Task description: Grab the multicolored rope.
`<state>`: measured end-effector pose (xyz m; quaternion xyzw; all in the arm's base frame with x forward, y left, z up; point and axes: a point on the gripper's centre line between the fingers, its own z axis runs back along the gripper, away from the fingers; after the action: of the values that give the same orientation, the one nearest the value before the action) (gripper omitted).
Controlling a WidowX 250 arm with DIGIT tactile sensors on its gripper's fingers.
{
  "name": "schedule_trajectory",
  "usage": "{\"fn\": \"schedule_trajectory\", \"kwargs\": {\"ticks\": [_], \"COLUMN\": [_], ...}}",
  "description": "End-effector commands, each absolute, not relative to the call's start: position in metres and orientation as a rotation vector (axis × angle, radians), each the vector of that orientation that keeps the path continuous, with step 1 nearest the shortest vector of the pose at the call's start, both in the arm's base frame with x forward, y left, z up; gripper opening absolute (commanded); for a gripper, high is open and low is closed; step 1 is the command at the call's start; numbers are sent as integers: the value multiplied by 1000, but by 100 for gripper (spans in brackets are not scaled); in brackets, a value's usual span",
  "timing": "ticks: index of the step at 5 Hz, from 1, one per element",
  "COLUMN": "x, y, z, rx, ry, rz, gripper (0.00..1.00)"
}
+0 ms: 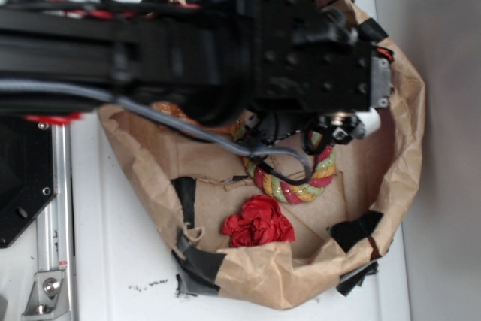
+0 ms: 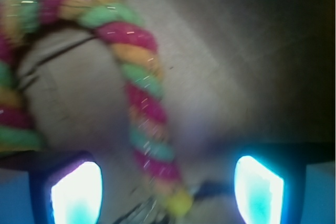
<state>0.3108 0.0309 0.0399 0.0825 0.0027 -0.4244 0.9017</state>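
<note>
Exterior view: multicolored rope, thick twisted cord of red, yellow and light green strands, curved on the floor of a crumpled brown paper nest; partly hidden under the black arm. Red fabric rose lies just beside the curve.

Wrist view: rope arcs from upper left down to a yellow end between the fingertips; picture blurred. Gripper spread wide, glowing pads apart, nothing pinched.
</note>
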Motion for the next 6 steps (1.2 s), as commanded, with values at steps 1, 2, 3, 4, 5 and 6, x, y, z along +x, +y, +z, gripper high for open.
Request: {"fn": "schedule_trajectory", "kwargs": {"ticks": [1, 2, 3, 4, 5, 6], "x": [326, 328, 325, 325, 317, 310], "y": [-2, 0, 1, 2, 8, -2], "z": [20, 18, 20, 21, 36, 56], "rx": [79, 61, 100, 104, 171, 190], "ry": [-4, -20, -26, -32, -69, -137], "rz": [-955, -907, -899, -876, -830, -826], "gripper": [97, 0, 0, 0, 0, 0]}}
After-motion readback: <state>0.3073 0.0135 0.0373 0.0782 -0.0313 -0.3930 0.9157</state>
